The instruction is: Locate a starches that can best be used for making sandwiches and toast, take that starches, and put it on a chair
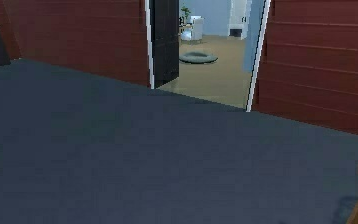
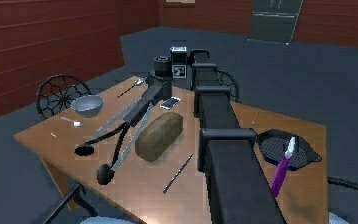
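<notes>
Brown loaf (image 2: 159, 136): lies flat near the middle of the wooden table (image 2: 47, 148), just left of the arm (image 2: 232, 165) in the arm side view.
Loaf's look: oblong and rounded at both ends, with a dull olive-brown, speckled crust. It is whole, not sliced, and looks firm enough to take by its sides.
Gripper (image 2: 95, 163): hangs low over the tabletop, its fingertips (image 2: 85, 150) out past the loaf's left flank. How wide it stands cannot be told. Nor can I tell whether it has hold of anything, since the loaf rests on the table right beside it.
Step in hand: getting a grip on the loaf, as I judge it.
Doing it well: set the gripper across the loaf's short width, not along its length, with one finger down each side. Take it near the middle so it will not tip. Lift straight up before drawing the arm in.
Clutter to mind: a grey bowl (image 2: 85, 103) sits farther left and a knife (image 2: 177, 172) lies just by the loaf's near end. A dark pan (image 2: 302, 152) with a purple brush (image 2: 281, 172) is on the arm's other side. A sideways sweep could knock any of them.
Chair (image 2: 57, 92): wire-backed, at the table's left edge beyond the bowl. It is a likely place for the loaf, though its seat is hidden by the tabletop.
</notes>
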